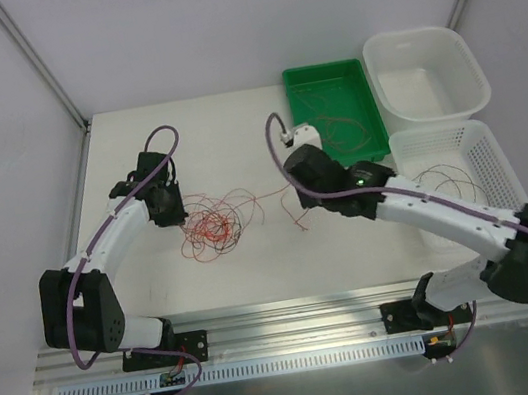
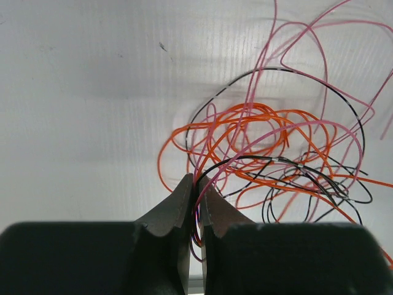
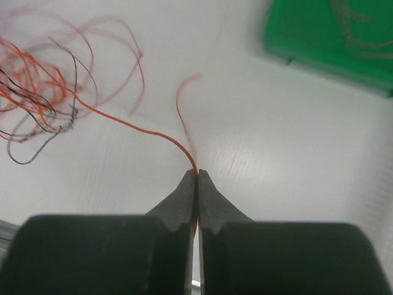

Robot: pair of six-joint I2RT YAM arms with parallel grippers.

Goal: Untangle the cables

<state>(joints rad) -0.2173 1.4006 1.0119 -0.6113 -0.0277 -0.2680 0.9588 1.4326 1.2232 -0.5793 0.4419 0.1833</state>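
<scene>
- Left gripper (image 1: 169,209): down at the left edge of the tangle. The left wrist view (image 2: 196,180) shows the fingers pressed together with several thin strands pinched between them at the tips.
- Cables (image 1: 215,224): a loose knot of hair-thin orange, pink and black wires (image 2: 264,150) lying on the white table (image 1: 134,148), between the two grippers and closer to the left one. The loops overlap one another; individual runs cannot be traced.
- Orange-red strand (image 3: 132,126): leaves the right side of the knot and runs across the bare table to the right gripper. Its free end curls up just past the fingertips.
- Right gripper (image 1: 291,185): right of the knot, well apart from it. The right wrist view (image 3: 196,174) shows the fingers closed tight on that one strand.
- Green tray (image 1: 324,73): behind the right gripper, with a few thin wires lying inside.
- White tub (image 1: 419,35): just right of the tray, at the table's far right corner.
- White lattice basket (image 1: 499,158): in front of the tub, with dark thin wire curled inside.
</scene>
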